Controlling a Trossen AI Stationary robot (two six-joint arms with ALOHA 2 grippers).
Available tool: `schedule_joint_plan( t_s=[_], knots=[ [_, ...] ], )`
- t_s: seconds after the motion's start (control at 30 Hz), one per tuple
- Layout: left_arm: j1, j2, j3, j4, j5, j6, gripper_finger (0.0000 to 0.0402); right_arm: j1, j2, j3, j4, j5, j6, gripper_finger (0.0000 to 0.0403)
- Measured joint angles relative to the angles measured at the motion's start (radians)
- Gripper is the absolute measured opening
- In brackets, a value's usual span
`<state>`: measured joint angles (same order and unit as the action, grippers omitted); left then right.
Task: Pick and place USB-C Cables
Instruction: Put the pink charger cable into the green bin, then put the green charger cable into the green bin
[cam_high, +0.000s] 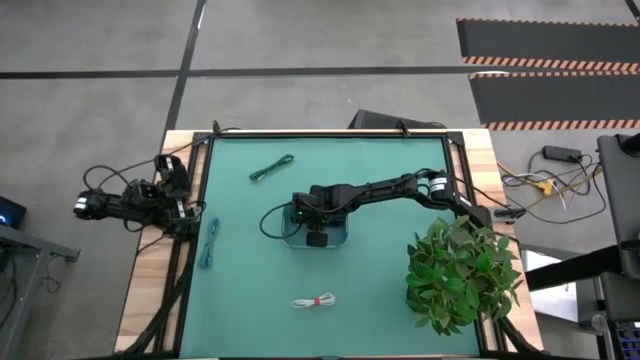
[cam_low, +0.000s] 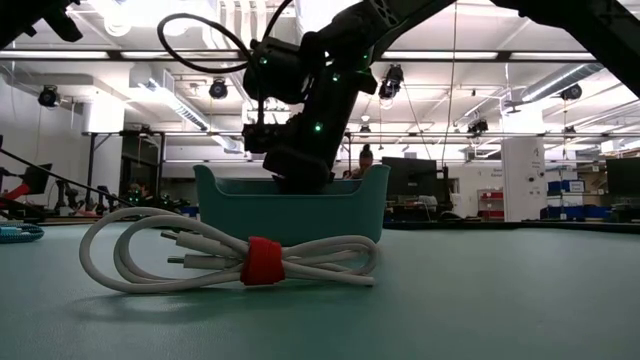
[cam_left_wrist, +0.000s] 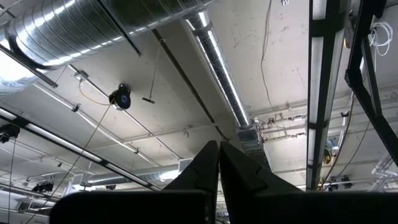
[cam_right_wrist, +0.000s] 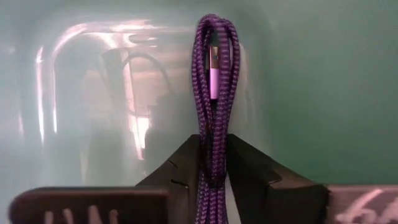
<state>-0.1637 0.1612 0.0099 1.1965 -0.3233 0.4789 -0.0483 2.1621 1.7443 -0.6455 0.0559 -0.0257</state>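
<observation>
The right gripper (cam_right_wrist: 212, 163) has its two dark fingers clenched on a purple braided cable (cam_right_wrist: 213, 93) — a folded bundle with a woven, ribbed sheath and a pale lilac plug showing between the strands. The bundle stands out straight from the fingertips, and the glossy teal inside wall of the tray (cam_right_wrist: 298, 81) fills the wrist view around it, with blurred reflections on its rounded corner. From above, this gripper (cam_high: 316, 238) sits down inside the small rectangular tray (cam_high: 341, 240) near the middle of the green mat (cam_high: 400, 170), the arm reaching in from the right side. At table height the tray (cam_low: 230, 205) shows as a smooth teal tub with rounded corners and slightly flaring walls, the dark wrist dipping into it.

The left gripper (cam_left_wrist: 218, 177) points up at the ceiling with its fingers pressed together, gripping nothing — the arm is folded at the table's left edge (cam_high: 130, 205).

Three more cables lie loose on the mat. A smooth white cable (cam_low: 230, 262), coiled in long loops and cinched by a red tie (cam_low: 262, 261), lies at the front (cam_high: 315, 301). A thin green cable (cam_high: 271, 168) lies toward the back left, and a teal cable (cam_high: 209, 243) stretches along the left side. A leafy green plant (cam_high: 462, 272) stands at the mat's right front corner.
</observation>
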Motion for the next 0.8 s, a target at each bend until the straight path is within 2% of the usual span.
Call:
schedule_joint_plan(
  t_s=[0.2,0.37,0.8],
  knots=[
    [0.0,0.0,0.0,0.0,0.0,0.0,0.0001,0.0,0.0,0.0,0.0,0.0,0.0,0.011],
    [0.0,0.0,0.0,0.0,0.0,0.0,0.0001,0.0,-0.011,0.0,-0.003,-0.004,0.007,0.0127],
    [0.0,0.0,0.0,0.0,0.0,0.0,0.0001,0.024,-0.124,0.0,-0.034,-0.003,0.031,0.0118]
  ],
)
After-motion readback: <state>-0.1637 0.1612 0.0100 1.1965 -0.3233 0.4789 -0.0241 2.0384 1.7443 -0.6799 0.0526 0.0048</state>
